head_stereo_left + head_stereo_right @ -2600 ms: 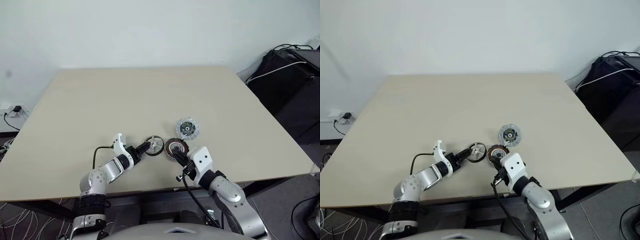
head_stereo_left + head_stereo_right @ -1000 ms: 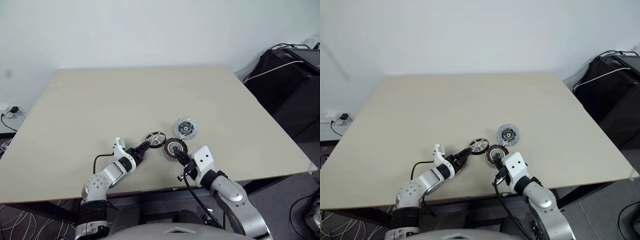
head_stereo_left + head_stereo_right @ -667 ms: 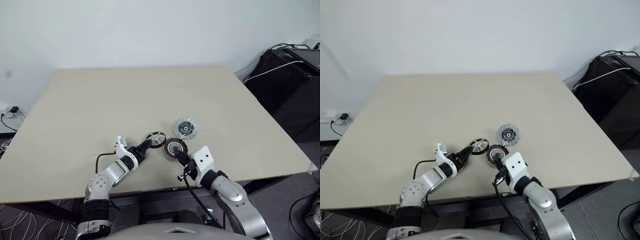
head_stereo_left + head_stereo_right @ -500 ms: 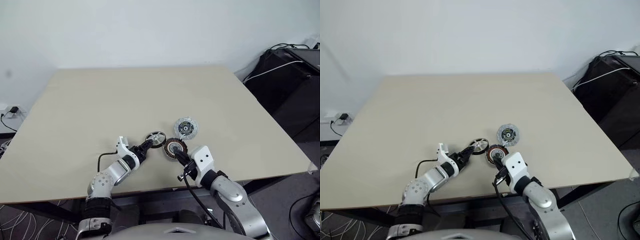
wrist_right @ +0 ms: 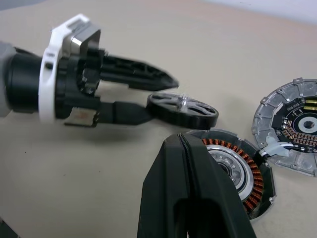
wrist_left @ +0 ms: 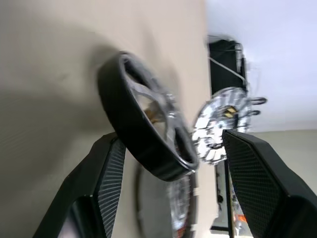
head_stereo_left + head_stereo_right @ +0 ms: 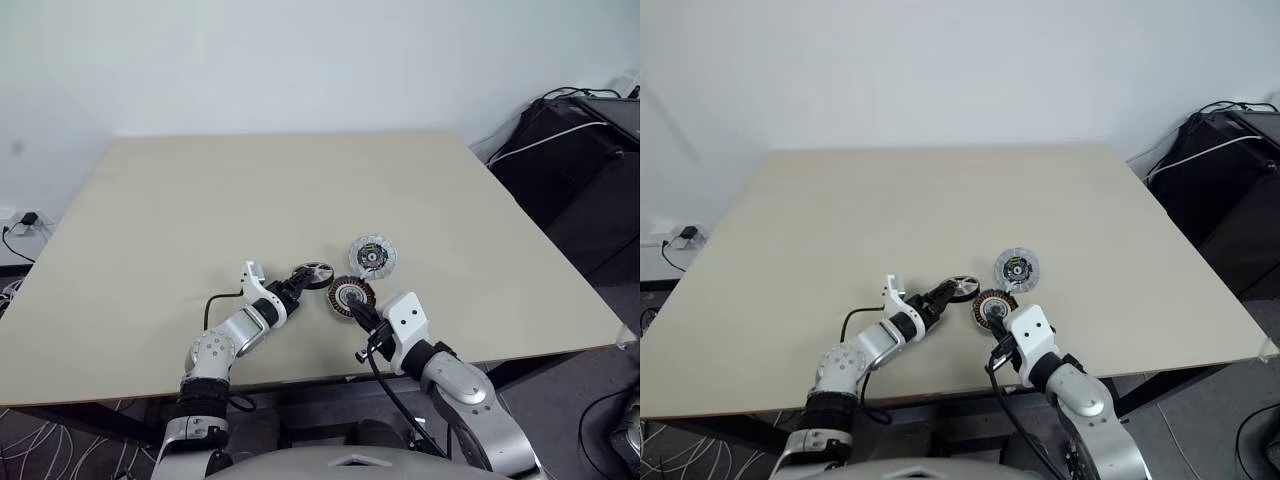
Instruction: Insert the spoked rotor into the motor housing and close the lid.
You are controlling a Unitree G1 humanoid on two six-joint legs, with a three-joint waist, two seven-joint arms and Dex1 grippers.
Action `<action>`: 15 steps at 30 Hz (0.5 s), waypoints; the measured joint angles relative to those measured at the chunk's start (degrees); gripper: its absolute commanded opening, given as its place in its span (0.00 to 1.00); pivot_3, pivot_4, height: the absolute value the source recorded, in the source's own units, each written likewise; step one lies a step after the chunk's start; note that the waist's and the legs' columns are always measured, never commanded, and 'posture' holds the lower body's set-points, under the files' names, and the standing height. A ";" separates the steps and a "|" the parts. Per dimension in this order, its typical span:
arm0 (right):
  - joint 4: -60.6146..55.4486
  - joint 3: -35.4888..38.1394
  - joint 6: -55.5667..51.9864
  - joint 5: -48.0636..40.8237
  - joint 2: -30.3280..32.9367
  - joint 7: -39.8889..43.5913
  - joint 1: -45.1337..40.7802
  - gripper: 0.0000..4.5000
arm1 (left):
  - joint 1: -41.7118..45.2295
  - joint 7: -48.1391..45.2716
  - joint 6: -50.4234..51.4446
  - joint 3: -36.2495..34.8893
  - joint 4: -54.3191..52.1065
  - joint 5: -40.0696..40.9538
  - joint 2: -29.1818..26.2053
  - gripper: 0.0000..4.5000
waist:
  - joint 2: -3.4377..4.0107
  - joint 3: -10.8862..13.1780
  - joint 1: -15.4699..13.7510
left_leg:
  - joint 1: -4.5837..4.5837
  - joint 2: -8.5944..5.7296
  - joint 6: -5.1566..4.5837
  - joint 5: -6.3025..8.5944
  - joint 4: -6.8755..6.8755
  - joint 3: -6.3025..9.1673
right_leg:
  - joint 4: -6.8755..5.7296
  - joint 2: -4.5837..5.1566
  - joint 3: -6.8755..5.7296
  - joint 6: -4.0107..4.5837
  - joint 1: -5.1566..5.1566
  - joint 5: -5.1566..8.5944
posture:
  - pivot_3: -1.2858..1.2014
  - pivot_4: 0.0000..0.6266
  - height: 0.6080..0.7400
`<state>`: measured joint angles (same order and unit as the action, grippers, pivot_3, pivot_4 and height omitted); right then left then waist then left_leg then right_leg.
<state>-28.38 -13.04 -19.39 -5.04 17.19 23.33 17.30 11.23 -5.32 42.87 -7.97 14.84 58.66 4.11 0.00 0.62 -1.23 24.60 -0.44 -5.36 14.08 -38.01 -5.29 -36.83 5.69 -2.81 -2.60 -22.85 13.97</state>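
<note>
— Three round parts sit near the front edge of a pale beige table [image 7: 300, 190], with a white wall behind and dark bags and cables off to the right. What do you make out from overhead?

— The left gripper [image 7: 305, 277] has its fingers part open around the spoked rotor's rim, just left of the copper-wound motor housing [image 7: 351, 296]. The scalloped lid [image 7: 372, 255] lies flat just beyond the housing. Whether the rotor touches the housing, I can't tell from up there.

— And the left wrist camera?

— Both fingers [image 6: 106, 183] flank the rotor [image 6: 143, 131], which is seen edge-on and blurred; the lid [image 6: 220, 126] shows behind it.

— The right wrist camera?

— The right gripper [image 5: 190, 183] is fully closed, empty, its tips against the housing [image 5: 233, 168] and hiding part of the windings. The rotor [image 5: 183, 109] is just beside the housing. The lid [image 5: 294, 124] is cut off at the edge.
</note>
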 measured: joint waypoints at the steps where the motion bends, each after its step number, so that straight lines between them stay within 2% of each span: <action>1: -0.05 0.00 0.00 0.00 0.00 0.00 0.01 0.00 | 0.27 -0.14 0.00 0.07 0.10 0.00 0.05 0.72 | 0.00 0.00 0.00 | 0.00 0.00 0.00 0.00 0.00 0.00 | 0.00 0.00 0.00 0.00 0.00 0.00 | 0.52 0.00 1.00; 3: -0.17 0.00 0.00 0.00 0.01 -0.02 0.03 0.00 | 0.83 -0.28 -0.06 0.19 0.78 -0.03 0.16 0.72 | 0.00 0.00 0.01 | -0.01 0.00 0.00 0.00 0.00 0.00 | 0.00 0.00 0.00 0.00 0.01 0.00 | 0.52 0.00 1.00; 6: -0.18 0.00 0.00 0.01 0.02 -0.06 0.05 0.00 | 0.98 0.04 -0.07 0.36 2.00 -0.19 0.17 0.59 | 0.00 0.00 0.03 | -0.01 0.00 0.00 0.00 0.00 0.00 | 0.00 -0.01 0.00 0.00 0.01 0.00 | 0.52 0.00 1.00; 10: -0.33 0.00 0.00 0.09 0.04 -0.42 0.40 0.00 | 1.21 1.65 -0.33 0.64 3.67 -1.39 0.22 0.59 | -0.01 0.01 0.00 | 0.00 0.00 0.00 0.00 -0.01 0.00 | 0.00 -0.01 0.00 0.00 0.01 0.00 | 0.52 0.00 1.00; 13: -0.57 0.01 0.00 0.10 0.12 -0.62 0.66 0.00 | 1.73 2.83 -1.36 0.67 4.73 -2.01 0.36 0.46 | -0.01 0.01 0.01 | -0.01 0.00 0.00 0.00 -0.01 0.00 | 0.00 -0.01 0.00 0.00 0.01 0.00 | 0.52 0.00 1.00; 15: -0.94 0.03 0.00 0.10 0.18 -0.79 0.94 0.00 | 1.88 2.96 -2.22 0.67 5.22 -2.06 0.40 0.32 | -0.01 0.01 0.02 | -0.01 0.01 0.00 0.00 -0.01 0.00 | 0.00 -0.01 0.00 0.00 0.00 0.00 | 0.52 0.00 1.00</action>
<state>-29.32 -13.02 -19.39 -4.94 17.37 22.54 18.24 13.11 -2.36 40.65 -7.31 20.06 56.60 4.51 -0.02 0.63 -1.21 24.59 -0.44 -5.36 14.08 -38.02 -5.29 -36.83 5.68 -2.81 -2.60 -22.85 13.97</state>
